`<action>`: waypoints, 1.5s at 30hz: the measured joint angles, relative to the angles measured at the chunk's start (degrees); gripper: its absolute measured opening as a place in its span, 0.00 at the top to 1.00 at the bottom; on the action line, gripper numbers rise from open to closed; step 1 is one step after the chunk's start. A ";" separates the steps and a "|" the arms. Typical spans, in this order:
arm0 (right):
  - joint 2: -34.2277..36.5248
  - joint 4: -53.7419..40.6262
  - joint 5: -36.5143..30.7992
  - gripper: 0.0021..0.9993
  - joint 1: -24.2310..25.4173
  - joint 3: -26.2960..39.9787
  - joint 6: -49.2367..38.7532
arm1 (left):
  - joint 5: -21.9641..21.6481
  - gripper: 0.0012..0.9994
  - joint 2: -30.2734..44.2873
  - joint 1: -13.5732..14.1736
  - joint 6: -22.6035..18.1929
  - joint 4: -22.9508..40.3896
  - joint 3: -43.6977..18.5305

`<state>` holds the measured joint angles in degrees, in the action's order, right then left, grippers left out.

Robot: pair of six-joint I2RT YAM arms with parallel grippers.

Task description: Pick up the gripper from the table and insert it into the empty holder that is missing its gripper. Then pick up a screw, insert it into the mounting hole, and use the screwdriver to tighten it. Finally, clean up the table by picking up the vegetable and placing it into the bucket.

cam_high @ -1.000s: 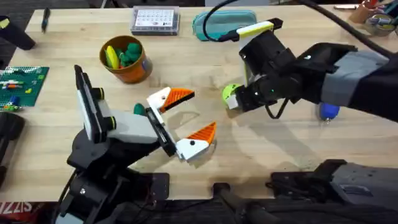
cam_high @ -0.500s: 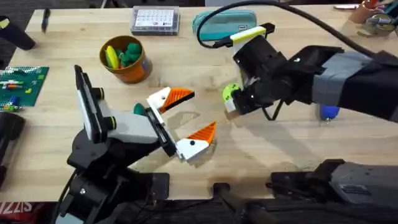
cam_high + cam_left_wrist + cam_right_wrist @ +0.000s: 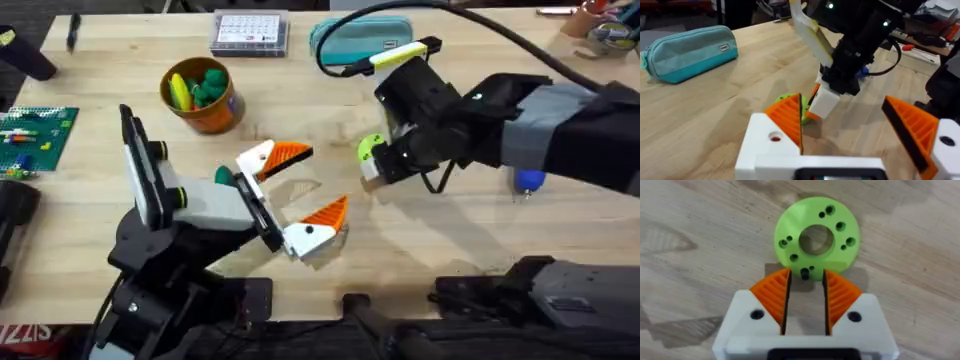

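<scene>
The lime-green disc lies flat on the table (image 3: 470, 230), right of centre and well apart from the bucket (image 3: 203, 95), which stands far to the left with a yellow piece and dark green toy pieces (image 3: 210, 85) inside. My right gripper (image 3: 805, 291) is down at the disc's near edge; its 2 orange pads (image 3: 773, 296) are part open just short of the rim, which is not pinched between them. Since half a second ago nothing here has shifted; a full second back my right arm sat slightly farther right, so it has slid in toward the disc and stopped. My left gripper (image 3: 305, 185) hangs just left of the disc with its fingers spread wide, holding nothing, unchanged across all 3 frames. The screwdriver (image 3: 528, 179) shows as a blue patch behind my right arm. The teal pouch (image 3: 345, 36) rests at the far edge.
</scene>
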<state>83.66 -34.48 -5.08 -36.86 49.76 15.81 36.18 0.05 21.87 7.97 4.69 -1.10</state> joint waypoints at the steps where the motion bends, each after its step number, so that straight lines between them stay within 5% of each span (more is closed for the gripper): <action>1: -0.02 0.00 0.00 0.63 0.00 0.04 0.00 | 0.00 0.01 0.00 0.00 0.00 0.00 0.00; 11: 0.55 -0.04 0.02 0.63 0.00 0.87 0.00 | 0.00 0.01 0.00 0.00 0.00 0.00 0.00; 17: 0.74 0.28 -0.11 0.78 0.00 0.87 -0.32 | 0.00 0.01 0.00 0.00 0.00 0.00 0.00; 23: 0.81 0.37 -0.94 0.81 0.00 0.87 -0.44 | 0.00 0.01 0.00 0.00 0.00 0.00 0.00; 32: 1.32 0.66 -1.26 0.70 0.00 3.86 -0.66 | 0.00 0.01 0.00 0.00 0.00 0.00 0.00; 45: 2.27 -0.64 -1.33 0.67 0.00 4.98 -0.66 | 0.00 0.01 0.00 0.00 0.00 0.00 0.00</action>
<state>85.93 -35.12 -6.41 -36.86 54.74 15.16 36.18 0.05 21.87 7.97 4.69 -1.10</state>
